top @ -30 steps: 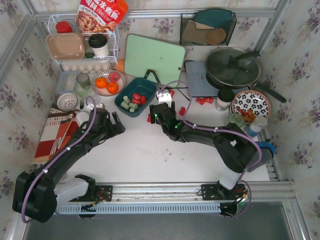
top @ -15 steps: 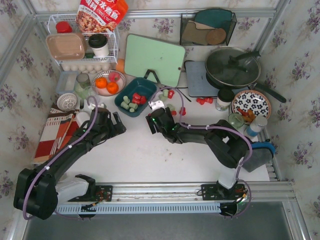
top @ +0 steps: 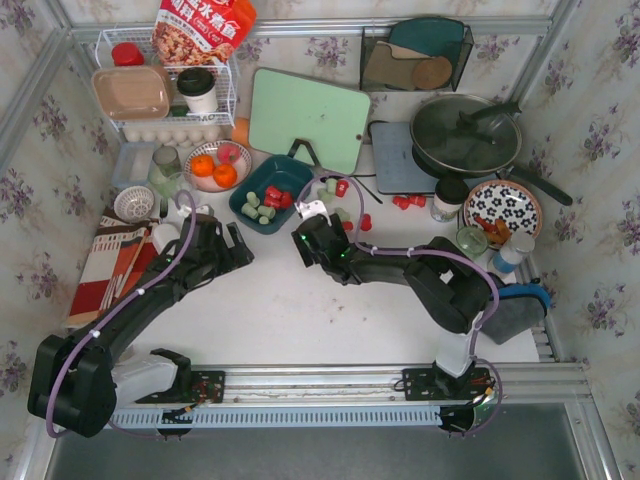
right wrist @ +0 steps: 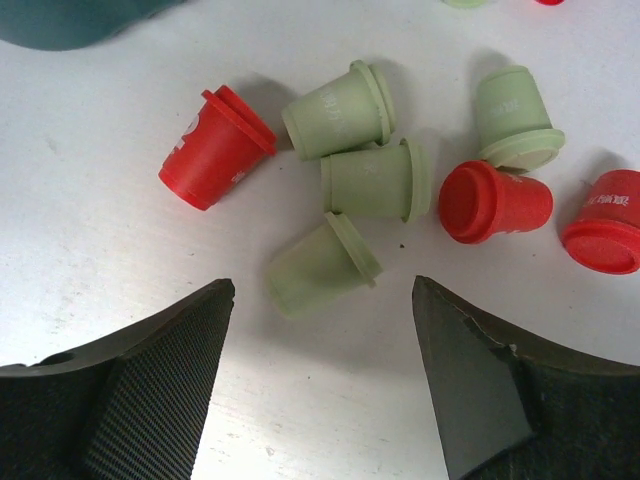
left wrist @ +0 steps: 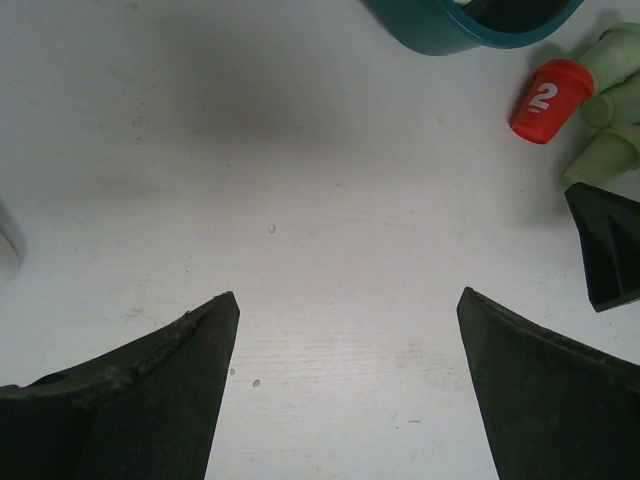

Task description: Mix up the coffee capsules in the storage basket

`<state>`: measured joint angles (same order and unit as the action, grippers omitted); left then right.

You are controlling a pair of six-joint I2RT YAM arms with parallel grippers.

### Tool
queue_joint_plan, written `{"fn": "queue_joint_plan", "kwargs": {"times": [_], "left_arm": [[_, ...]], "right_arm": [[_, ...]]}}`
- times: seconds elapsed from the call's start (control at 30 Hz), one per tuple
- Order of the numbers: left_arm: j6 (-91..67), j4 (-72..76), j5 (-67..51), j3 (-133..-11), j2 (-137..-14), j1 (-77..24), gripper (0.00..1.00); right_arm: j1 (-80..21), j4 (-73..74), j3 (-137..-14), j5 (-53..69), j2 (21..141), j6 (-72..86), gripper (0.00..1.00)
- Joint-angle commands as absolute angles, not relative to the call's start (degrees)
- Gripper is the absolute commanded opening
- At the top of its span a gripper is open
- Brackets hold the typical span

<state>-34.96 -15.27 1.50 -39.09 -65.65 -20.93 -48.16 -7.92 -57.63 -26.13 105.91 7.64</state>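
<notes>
I find the storage basket [top: 272, 192] on the table [top: 290, 310] up and left of the right pincer [right wrist: 320, 298], its long axis running on a diagonal in the overhead view. Red and pale green coffee capsules [top: 266, 203] lie inside it. More capsules lie loose on the table just right of the basket, all tipped on their sides. In the right wrist view, the nearest green capsule [right wrist: 322, 262] has its long axis on a diagonal, with the flanged rim up-right and the narrow end down-left. It sits just beyond the fingertips, in line with the gap and touching neither finger. Beyond it, two green capsules [right wrist: 372, 180] lie side by side with their rims to the right. A red capsule [right wrist: 215, 148] to their left points its rim up-right. A further green one [right wrist: 515, 115] and two red ones [right wrist: 495, 200] lie to the right. The right pincer is released, jaws spread and grasping nothing. The left pincer [left wrist: 348, 300] is also released and wide apart over bare table. From it, the basket's rim [left wrist: 450, 30] is ahead and a red capsule marked "2" [left wrist: 545, 100] is ahead and to the right, both well apart from it.
</notes>
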Motion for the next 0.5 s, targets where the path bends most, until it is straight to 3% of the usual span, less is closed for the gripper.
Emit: {"fn": "queue_joint_plan", "kwargs": {"times": [0.0, 0.47], "left_arm": [[-34.81, -14.41, 0.64, -39.46, -65.57, -20.92, 0.92], [-34.7, -14.77, 0.45, -39.55, -65.21, -20.92, 0.93]], "right_arm": [[-48.08, -9.09, -57.66, -28.03, 106.03, 8.21, 0.8], [-47.15, -12.14, -58.59, -22.59, 110.33, 6.49, 0.75]]}}
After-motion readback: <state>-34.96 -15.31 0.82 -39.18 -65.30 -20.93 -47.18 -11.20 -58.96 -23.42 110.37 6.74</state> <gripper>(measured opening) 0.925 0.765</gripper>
